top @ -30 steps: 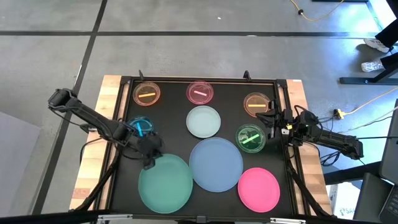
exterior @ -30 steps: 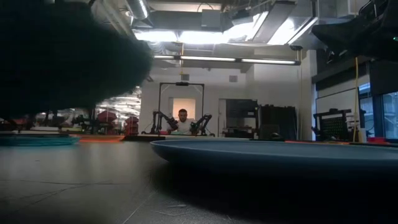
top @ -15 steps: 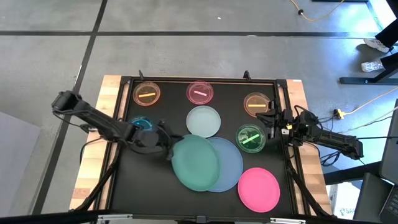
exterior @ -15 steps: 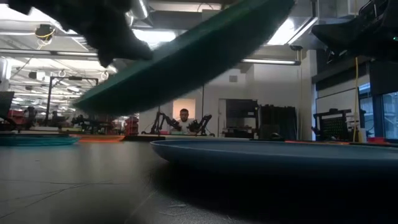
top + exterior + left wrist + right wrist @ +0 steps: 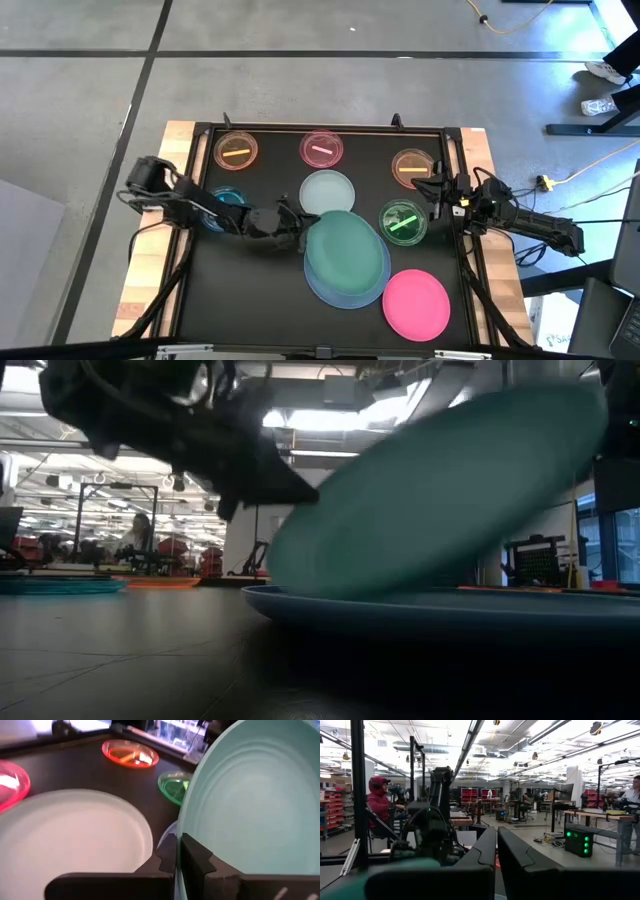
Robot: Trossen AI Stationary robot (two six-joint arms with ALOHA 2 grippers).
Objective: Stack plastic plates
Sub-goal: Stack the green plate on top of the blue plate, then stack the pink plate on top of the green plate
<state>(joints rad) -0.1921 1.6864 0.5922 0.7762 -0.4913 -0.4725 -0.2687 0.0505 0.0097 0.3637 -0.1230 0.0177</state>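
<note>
While the left tool (image 5: 296,228) pinches the rim of the big teal plate (image 5: 346,250), that plate hangs tilted over the light-blue plate (image 5: 330,288), its lower edge down on the blue one and its far side lifted, as the low view shows. Its face is smooth and matte, with faint rings pressed round it. Just beside it sits the pale medium plate (image 5: 325,190), with the pink plate (image 5: 416,304) near the bench's front right. Small see-through dishes ring the black bench (image 5: 250,290): a green one (image 5: 402,222), two orange ones (image 5: 236,151), a pink one (image 5: 322,149) and a blue one (image 5: 225,200) half hidden by the left arm. At the bench's right edge the right tool (image 5: 437,195) waits, fingers pressed together on nothing.
</note>
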